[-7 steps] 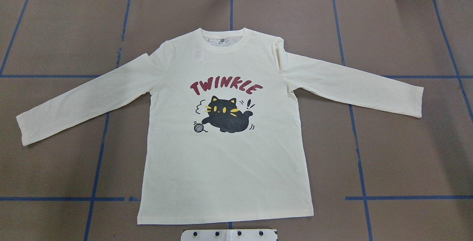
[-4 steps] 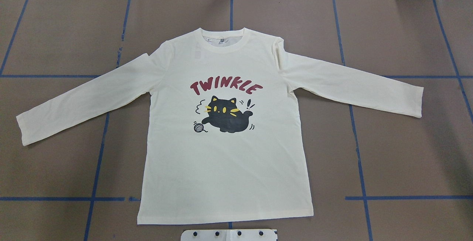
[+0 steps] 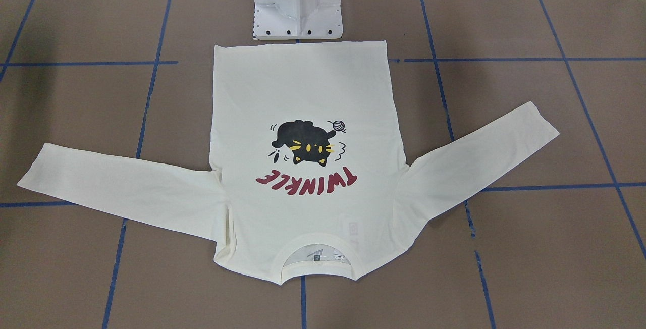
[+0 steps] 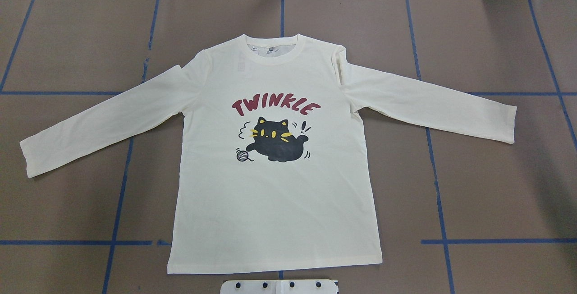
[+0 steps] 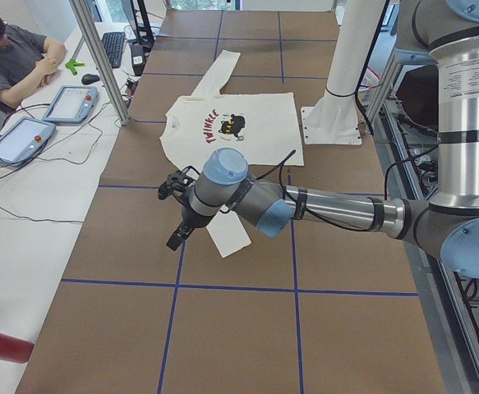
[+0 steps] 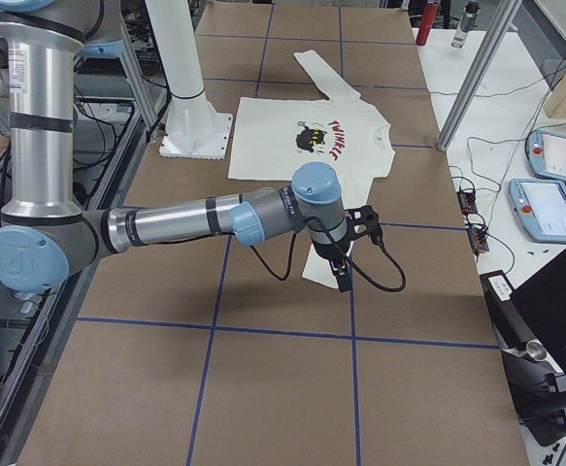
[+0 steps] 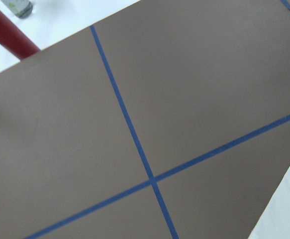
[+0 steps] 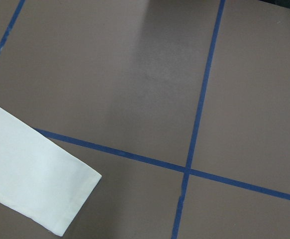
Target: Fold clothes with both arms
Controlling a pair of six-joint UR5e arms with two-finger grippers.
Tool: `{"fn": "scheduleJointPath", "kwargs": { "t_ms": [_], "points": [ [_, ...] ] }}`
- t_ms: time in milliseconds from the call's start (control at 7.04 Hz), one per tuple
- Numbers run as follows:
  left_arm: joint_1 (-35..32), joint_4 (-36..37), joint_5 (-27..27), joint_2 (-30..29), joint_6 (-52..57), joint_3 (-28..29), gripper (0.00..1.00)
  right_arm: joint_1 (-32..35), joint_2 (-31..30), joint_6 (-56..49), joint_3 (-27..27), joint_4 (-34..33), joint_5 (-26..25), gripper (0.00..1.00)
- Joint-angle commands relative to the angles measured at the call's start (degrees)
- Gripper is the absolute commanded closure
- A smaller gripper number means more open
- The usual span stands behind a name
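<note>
Cream T-shirt (image 4: 275, 204) lay flat and print-up at mid desk (image 4: 496, 186), sleeves spread, hem toward white pedestal (image 3: 298, 6), left hand (image 5: 176, 236) raised above desk near one cuff, right hand (image 6: 345, 280) near the other, both clear of cloth, opening of either hand could not be told.
</note>
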Motion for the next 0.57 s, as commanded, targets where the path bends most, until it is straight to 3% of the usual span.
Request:
{"fn": "scheduleJointPath", "kwargs": {
  "t_ms": [0,142,284,426],
  "points": [
    [0.0,-6.5,-0.4,-0.3,-0.5,0.1,0.01,-5.2,0.8,1.0,0.8,3.1,1.4,0.0],
    [0.0,-6.9,-0.4,-0.1,-0.7,0.1,0.01,-11.8,1.5,15.0,-0.5,10.7,0.4,0.0],
    [0.0,-6.9,-0.4,-0.2,-0.7,0.0,0.01,-17.6,1.3,31.3,-3.1,22.9,-6.1,0.0],
    [0.0,-6.9,-0.4,-0.2,-0.7,0.0,0.01,-22.4,1.5,41.8,-9.3,35.4,-11.5,0.0]
  ]
}}
